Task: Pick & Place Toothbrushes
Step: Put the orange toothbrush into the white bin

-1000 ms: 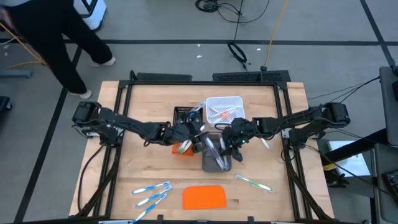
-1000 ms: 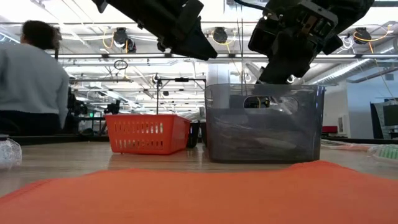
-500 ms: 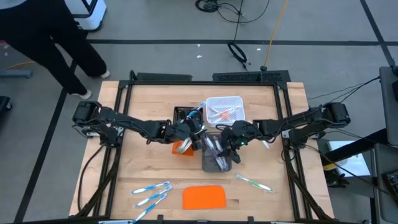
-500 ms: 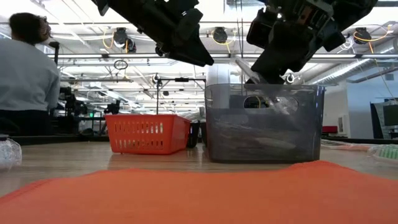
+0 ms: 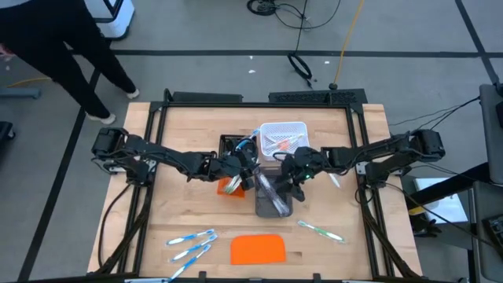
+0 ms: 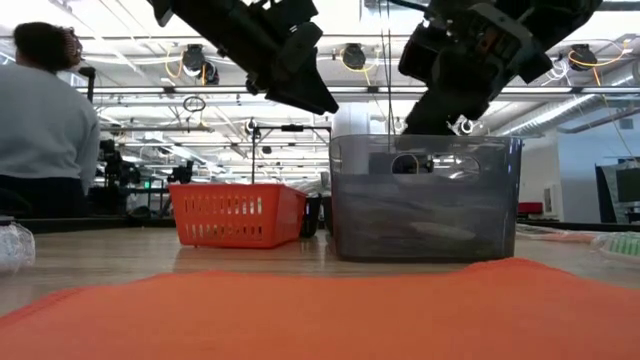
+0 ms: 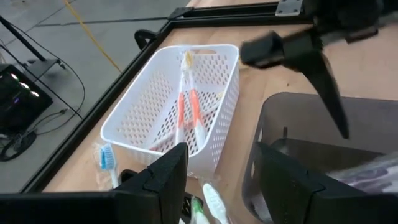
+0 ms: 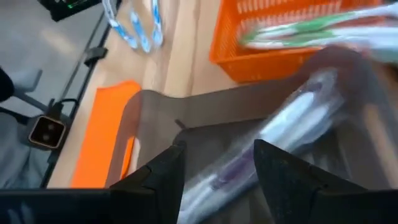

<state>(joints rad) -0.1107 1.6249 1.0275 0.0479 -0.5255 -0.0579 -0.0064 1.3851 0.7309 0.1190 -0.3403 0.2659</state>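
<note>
My right gripper hangs open over the grey bin, its fingers apart above a pale grey wrapped toothbrush that lies on the bin's floor. My left gripper is open and empty between the orange basket and the bin. Green toothbrushes lie in the orange basket. Pink ones lie in the white basket. Blue ones and a green one lie flat on the table near its front.
A flat orange slab lies at the table's near edge. A black tray sits left of the white basket. Another pale toothbrush lies right of the bin. A person stands beyond the table's far left.
Half a second ago a pale grey toothbrush slanted down from my right gripper into the grey bin. It no longer hangs there and lies in the bin. My right gripper has shifted slightly toward the table's left over the bin.
</note>
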